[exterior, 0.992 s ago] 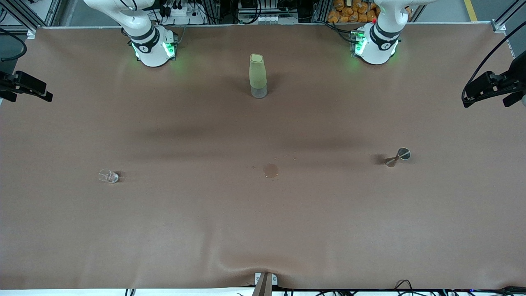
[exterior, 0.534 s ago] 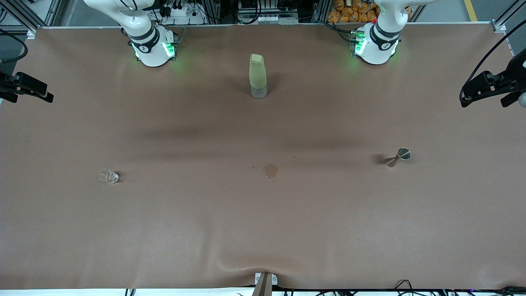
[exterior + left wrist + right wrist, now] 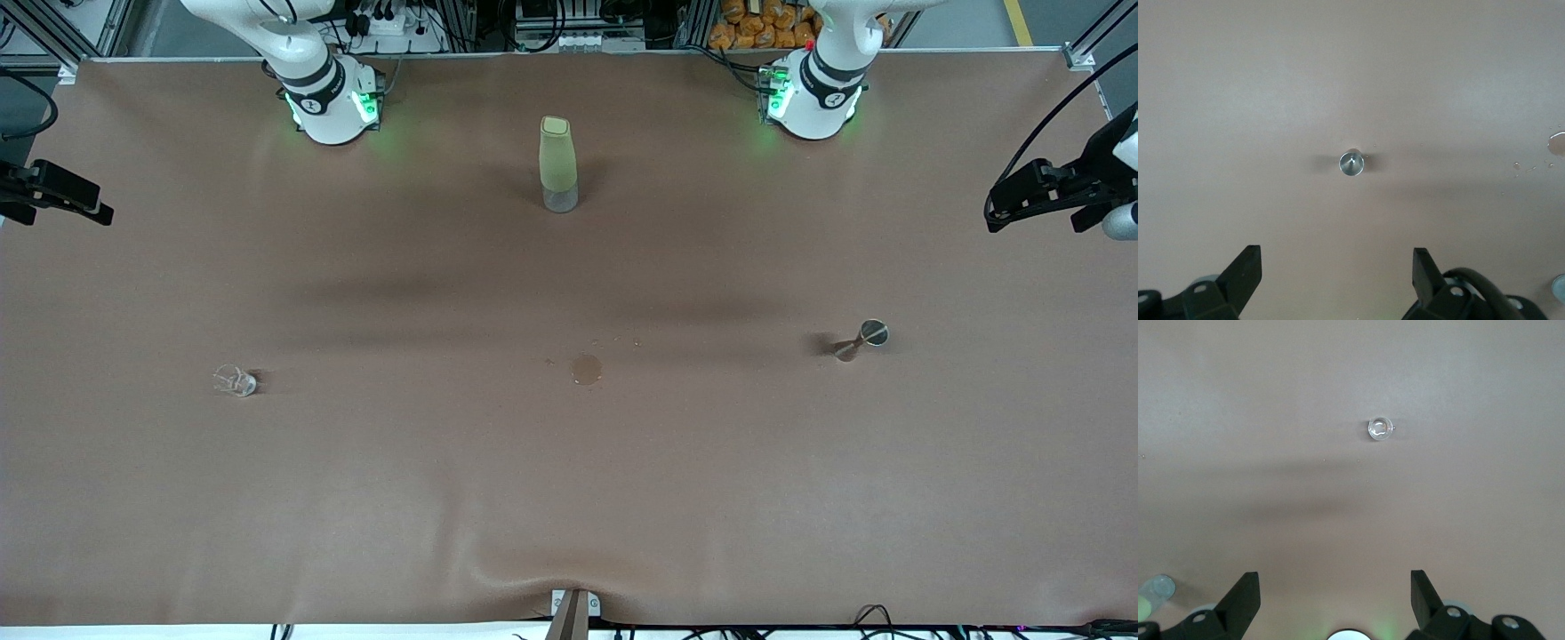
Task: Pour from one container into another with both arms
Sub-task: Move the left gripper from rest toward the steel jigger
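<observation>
A steel jigger [image 3: 861,340] stands on the brown table toward the left arm's end; the left wrist view sees it from straight above [image 3: 1351,163]. My left gripper [image 3: 1000,212] hangs high over that end of the table, open and empty [image 3: 1336,257]. A small clear glass [image 3: 236,380] sits toward the right arm's end and also shows in the right wrist view [image 3: 1380,428]. High over that end my right gripper [image 3: 100,212] is open with nothing between its fingers [image 3: 1335,580]. An olive-green bottle [image 3: 558,164] with a clear base stands between the two arm bases.
A round wet spot [image 3: 586,368] with a few droplets marks the middle of the table, nearer the front camera than the bottle. The brown cover [image 3: 498,551] is rumpled near the front edge. Both arm bases [image 3: 329,107] [image 3: 813,98] stand at the back edge.
The left gripper has drifted a little inward over the table's end. The right gripper has barely shifted. The jigger, glass and bottle have not moved.
</observation>
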Controlling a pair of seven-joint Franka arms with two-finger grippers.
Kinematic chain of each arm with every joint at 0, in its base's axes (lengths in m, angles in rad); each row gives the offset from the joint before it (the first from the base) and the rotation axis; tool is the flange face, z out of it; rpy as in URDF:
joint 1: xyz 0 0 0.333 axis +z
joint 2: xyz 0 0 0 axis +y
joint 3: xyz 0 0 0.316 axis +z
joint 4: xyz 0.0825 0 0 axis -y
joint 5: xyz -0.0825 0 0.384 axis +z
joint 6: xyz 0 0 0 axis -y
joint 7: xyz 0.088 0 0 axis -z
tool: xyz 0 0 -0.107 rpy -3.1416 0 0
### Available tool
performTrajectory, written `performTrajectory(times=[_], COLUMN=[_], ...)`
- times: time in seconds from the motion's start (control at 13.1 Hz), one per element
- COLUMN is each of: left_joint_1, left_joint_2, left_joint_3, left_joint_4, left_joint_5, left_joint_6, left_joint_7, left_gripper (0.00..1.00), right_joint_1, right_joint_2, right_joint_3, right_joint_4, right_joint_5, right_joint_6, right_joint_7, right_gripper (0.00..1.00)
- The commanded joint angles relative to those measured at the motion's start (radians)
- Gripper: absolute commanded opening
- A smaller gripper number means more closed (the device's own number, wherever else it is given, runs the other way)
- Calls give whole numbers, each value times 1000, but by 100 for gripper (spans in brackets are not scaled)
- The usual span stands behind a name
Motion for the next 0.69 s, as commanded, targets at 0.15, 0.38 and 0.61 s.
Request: performTrajectory(times=[0.15,0.38,0.61], left_joint_1=[41,76,90], left_joint_2=[-10,-15,-38], left_joint_3=[-2,-2,-2], left_joint_4=[-94,-186,-275], left_joint_5=[-84,-144,-142], left_joint_6=[-2,-2,33], left_joint_7=[59,86,190], left_gripper=[100,100,100], right_joint_1=[19,11,-43], right_joint_2=[11,9,7], right_joint_3=[-7,-7,-9], right_joint_4=[17,17,11], right_joint_5=[-33,-32,-35], right_joint_6=[4,-4,-7], right_joint_7=[12,-22,-219], right_gripper=[100,100,100])
